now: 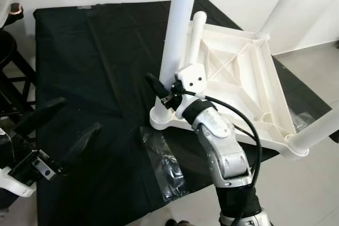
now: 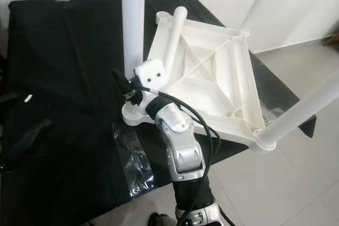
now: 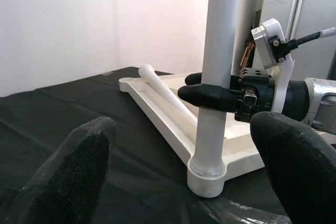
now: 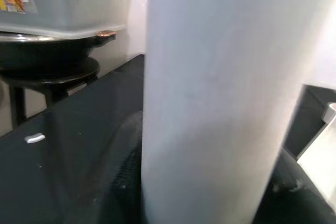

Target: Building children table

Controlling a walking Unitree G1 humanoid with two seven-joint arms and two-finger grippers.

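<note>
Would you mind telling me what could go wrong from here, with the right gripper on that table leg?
1. The right gripper clamps the upright leg just above its corner socket; a sideways pull might tilt the leg or drag the upturned tabletop across the black cloth.
2. One tabletop corner overhangs the cloth's edge, so a shove could tip it off.
3. The left gripper hangs open and apart, so nothing steadies the tabletop.

The white plastic tabletop (image 1: pixel 249 86) lay upside down on the black-covered desk (image 1: pixel 95 56), its ribbed underside facing up. White tubular legs stood upright in three corner sockets, the nearest leg (image 1: pixel 177 35) among them. A fourth leg (image 1: pixel 195 38) lay loose across the frame.
</note>
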